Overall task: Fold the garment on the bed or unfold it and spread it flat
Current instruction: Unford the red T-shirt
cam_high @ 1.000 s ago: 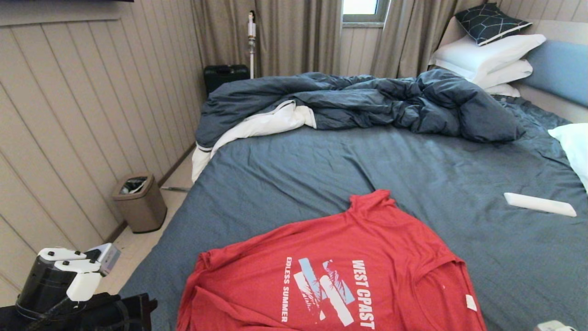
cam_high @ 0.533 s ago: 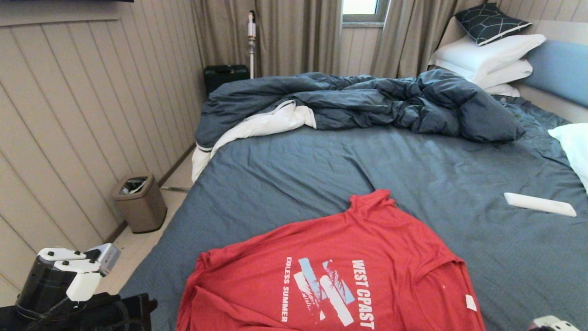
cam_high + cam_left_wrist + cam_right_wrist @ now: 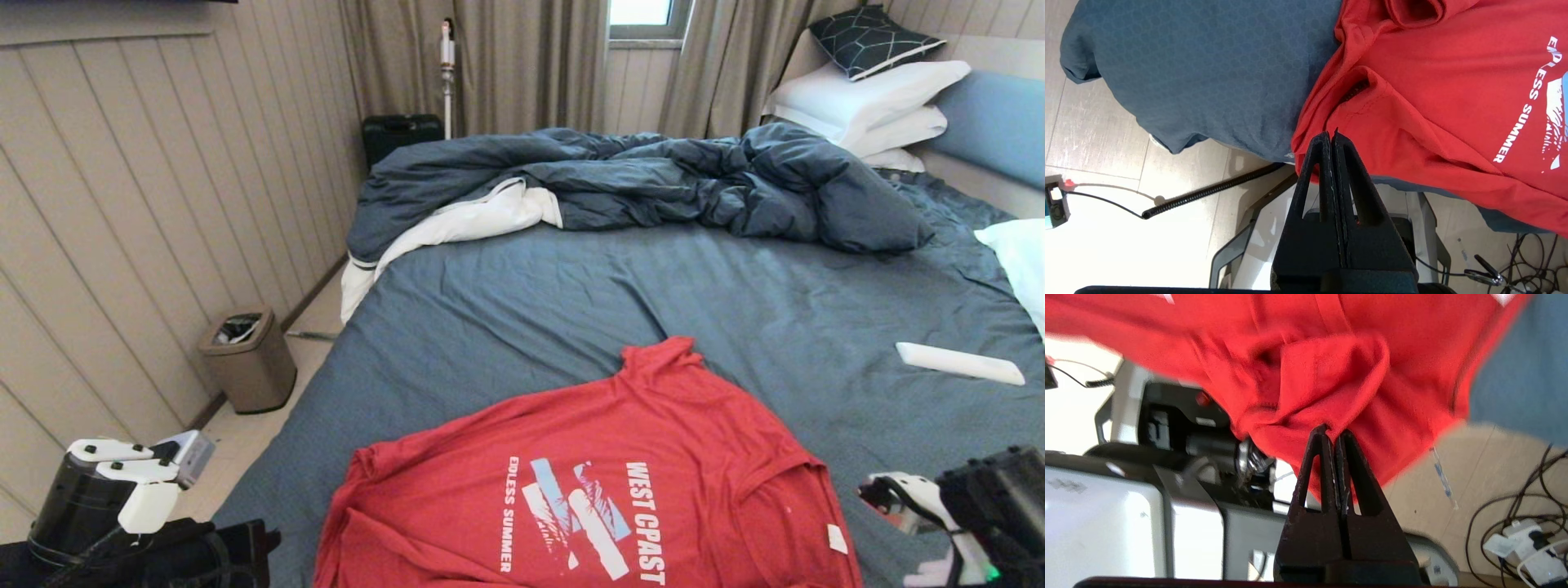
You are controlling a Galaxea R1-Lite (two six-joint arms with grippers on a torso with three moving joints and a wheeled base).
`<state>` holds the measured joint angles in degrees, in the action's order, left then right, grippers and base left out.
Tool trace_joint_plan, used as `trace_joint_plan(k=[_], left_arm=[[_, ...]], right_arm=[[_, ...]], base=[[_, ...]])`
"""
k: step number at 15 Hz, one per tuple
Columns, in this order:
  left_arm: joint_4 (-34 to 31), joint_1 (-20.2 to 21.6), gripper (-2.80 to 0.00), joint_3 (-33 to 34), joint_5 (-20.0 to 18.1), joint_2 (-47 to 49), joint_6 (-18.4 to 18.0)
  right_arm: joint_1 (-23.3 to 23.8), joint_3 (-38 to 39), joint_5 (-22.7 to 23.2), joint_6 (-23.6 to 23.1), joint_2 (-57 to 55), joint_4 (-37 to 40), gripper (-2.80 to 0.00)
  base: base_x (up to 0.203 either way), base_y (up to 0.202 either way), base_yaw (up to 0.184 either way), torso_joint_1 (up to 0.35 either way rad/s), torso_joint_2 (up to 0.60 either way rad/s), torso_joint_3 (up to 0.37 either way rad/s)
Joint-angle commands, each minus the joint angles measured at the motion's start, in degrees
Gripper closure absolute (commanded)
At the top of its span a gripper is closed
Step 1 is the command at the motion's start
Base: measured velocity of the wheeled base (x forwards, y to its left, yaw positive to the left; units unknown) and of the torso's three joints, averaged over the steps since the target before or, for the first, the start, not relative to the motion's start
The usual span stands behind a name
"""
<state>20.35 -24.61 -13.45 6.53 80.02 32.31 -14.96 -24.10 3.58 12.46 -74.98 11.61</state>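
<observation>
The garment [image 3: 588,490], a red T-shirt with white lettering, lies spread on the near part of the bed [image 3: 571,310], and its lower part hangs over the near edge. In the left wrist view my left gripper [image 3: 1331,132] is shut and empty, its tips over the garment's edge where it droops over the mattress corner. My right gripper [image 3: 1334,430] is shut too, its tips right at a bunched fold of the garment [image 3: 1331,375] that hangs off the edge; I see no cloth drawn along by it. The right arm [image 3: 980,523] shows at the lower right, beside the collar side.
A rumpled dark blue duvet [image 3: 653,180] fills the far side of the bed, with white pillows [image 3: 865,98] at the headboard. A flat white object [image 3: 959,363] lies on the sheet to the right. A brown bin [image 3: 249,359] stands by the panelled wall. Cables [image 3: 1515,522] lie on the floor.
My right arm has risen into the head view at the lower right. The garment and the left arm have not moved.
</observation>
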Motion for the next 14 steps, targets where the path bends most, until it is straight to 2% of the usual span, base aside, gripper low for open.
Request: trace_joint_plan(k=[1,9,10,14], left_arm=[[0.1,0.0,0.00,0.0,0.1,0.0,0.2],[0.0,-0.1,0.00,0.1,0.1,-0.5,0.2],[0.0,-0.1,0.00,0.1,0.1,-0.5,0.2],[0.0,-0.1,0.00,0.1,0.1,-0.5,0.2]], right_arm=[[-0.4,-3.1,0.1,0.2,-5.3,0.2,0.00],[-0.5,-3.0,0.6,0.3,-6.7,0.0,0.00],[-0.6,-2.8,0.6,0.0,-7.1,0.0,-2.80],[-0.6,-4.4,1.7,-0.2,-8.3,0.2,-2.80]], base=[[0.000,0.000,0.000,0.000,0.00,0.000],[0.000,0.000,0.000,0.000,0.00,0.000],[0.000,0.000,0.000,0.000,0.00,0.000],[0.000,0.000,0.000,0.000,0.00,0.000]])
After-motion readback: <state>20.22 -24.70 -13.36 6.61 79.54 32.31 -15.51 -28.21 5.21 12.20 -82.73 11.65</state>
